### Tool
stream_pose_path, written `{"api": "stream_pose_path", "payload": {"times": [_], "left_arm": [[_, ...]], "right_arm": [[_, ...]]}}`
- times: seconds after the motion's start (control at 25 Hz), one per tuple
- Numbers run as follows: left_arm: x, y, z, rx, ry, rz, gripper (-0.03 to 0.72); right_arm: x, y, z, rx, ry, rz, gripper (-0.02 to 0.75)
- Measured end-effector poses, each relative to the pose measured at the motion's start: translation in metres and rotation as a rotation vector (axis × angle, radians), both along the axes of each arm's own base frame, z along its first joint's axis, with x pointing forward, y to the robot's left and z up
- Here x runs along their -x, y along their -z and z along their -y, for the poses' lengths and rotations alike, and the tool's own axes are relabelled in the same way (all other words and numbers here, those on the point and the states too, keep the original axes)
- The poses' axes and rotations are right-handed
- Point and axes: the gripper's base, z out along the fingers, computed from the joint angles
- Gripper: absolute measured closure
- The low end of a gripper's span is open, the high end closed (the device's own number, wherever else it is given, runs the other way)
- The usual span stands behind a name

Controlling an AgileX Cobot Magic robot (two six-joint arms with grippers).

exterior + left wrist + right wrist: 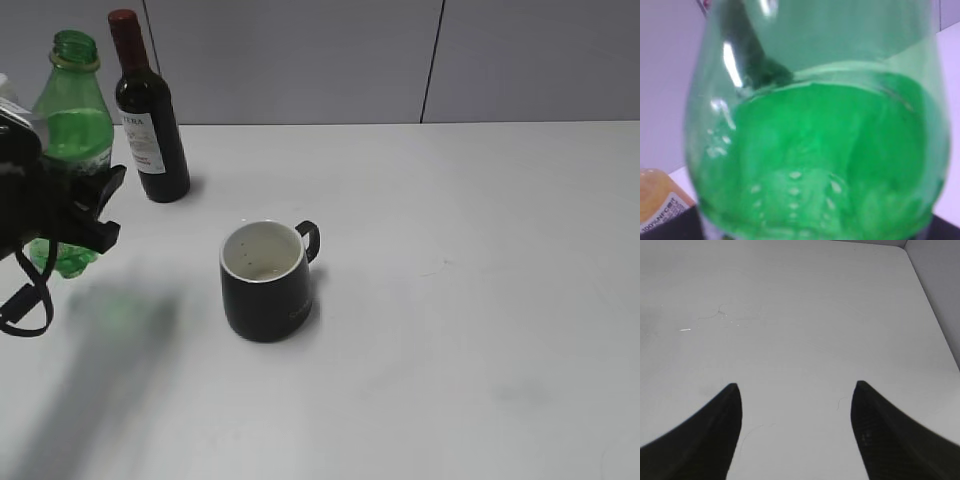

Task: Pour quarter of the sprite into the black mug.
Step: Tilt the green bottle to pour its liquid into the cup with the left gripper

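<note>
At the far left of the exterior view the left gripper (85,215) is clamped around the lower body of the sprite (72,130), which stands upright or nearly so, though whether its base touches the table (450,300) cannot be told; the left wrist view is filled by the bottle's green wall, with a corner of an orange-labelled bottle (660,205) at lower left. The black mug (263,280) sits near the centre of the exterior frame, well apart from the bottle, its handle pointing to the upper right. The step in hand looks like carrying the bottle to the mug, and doing it well probably means keeping the uncapped neck upright while travelling right, clearing the dark wine bottle (148,115) just beside it, then tipping slowly with the mouth over the white interior. The bottle is thin, transparent, ribbed plastic that may flex under grip; the liquid sloshes freely. The mug is matte, squat and wide-based, so likely stable. The right gripper (796,390) hangs spread apart above bare table, holding nothing.
</note>
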Motion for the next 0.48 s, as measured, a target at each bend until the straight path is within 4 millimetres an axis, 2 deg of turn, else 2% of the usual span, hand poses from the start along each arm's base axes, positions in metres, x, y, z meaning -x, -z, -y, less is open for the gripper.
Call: {"api": "stream_pose_path", "payload": {"times": [0.24,0.48], "left_arm": [[0.007,0.001,0.015,-0.157,0.024,0.010,0.244],[0.007,0.002,0.010,-0.302,-0.001,0.012,0.244]], "right_arm": [[0.000,0.000,0.000,0.000,0.000,0.000,0.218],[0.000,0.000,0.000,0.000,0.000,0.000,0.222]]}}
